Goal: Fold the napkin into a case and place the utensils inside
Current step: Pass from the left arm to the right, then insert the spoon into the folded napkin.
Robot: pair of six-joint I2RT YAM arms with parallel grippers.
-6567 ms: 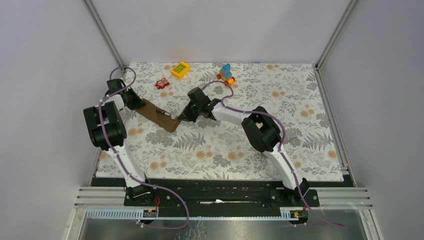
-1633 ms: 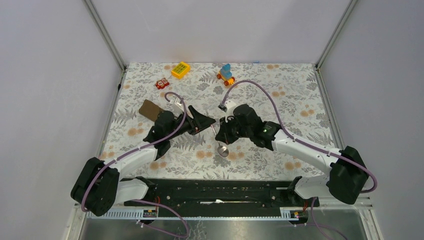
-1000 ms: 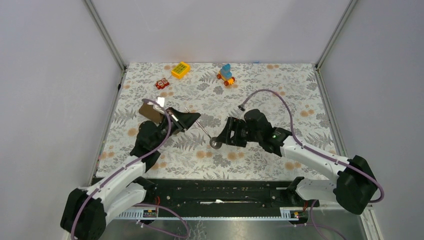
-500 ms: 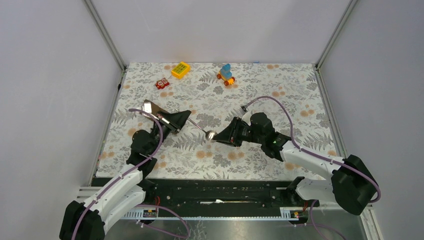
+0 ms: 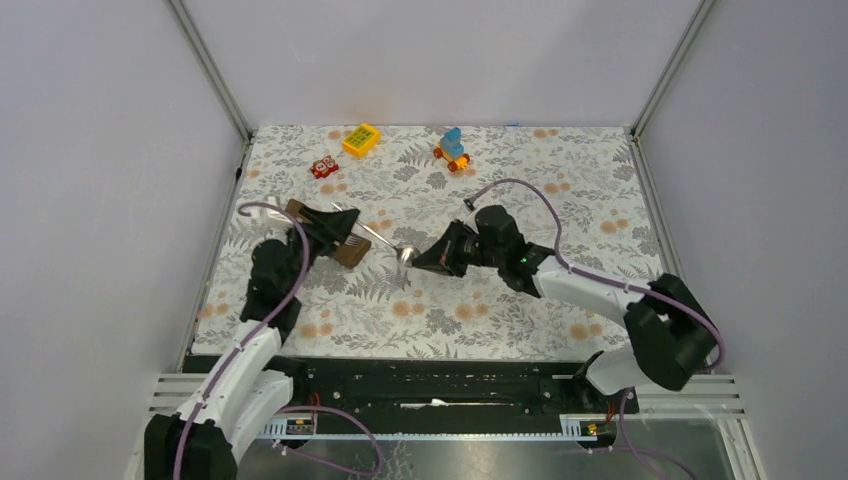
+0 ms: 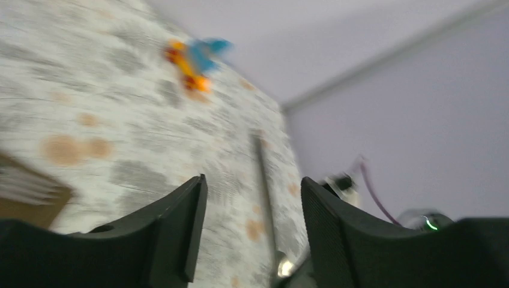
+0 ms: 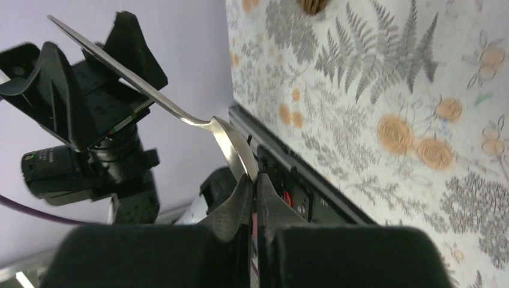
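Overhead view of a desk covered with a grey floral tablecloth (image 5: 600, 200), two robot arms reaching in from the near edge. The right jaws are clenched on the bowl of a silver spoon (image 5: 380, 238), left of the desk's centre. In the right wrist view the bowl (image 7: 240, 159) is pinched edge-on between the two black fingertips. From there the handle runs away toward the left jaws, and its tip lies in the gap between them.

The left jaws are released and stand apart. In the blurred left wrist view the thin handle (image 6: 264, 186) sits between the two fingers and does not touch either. The brown cloth case (image 5: 348, 254) lies on the tablecloth directly under the left jaws, its ends showing on either side. Three small toys sit well apart at the far edge: yellow block (image 5: 361, 139), blue-and-orange toy (image 5: 452, 148), red toy (image 5: 323, 167).
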